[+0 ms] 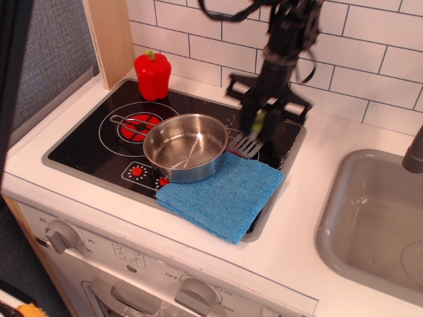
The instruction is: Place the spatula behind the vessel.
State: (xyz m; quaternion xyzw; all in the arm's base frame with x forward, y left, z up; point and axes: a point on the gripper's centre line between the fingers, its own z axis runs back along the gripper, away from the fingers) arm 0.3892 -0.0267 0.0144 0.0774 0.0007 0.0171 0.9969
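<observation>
gripper (259,123) clamped on spatula (250,141), beside empty vessel (186,146) on stove (86,148)
</observation>
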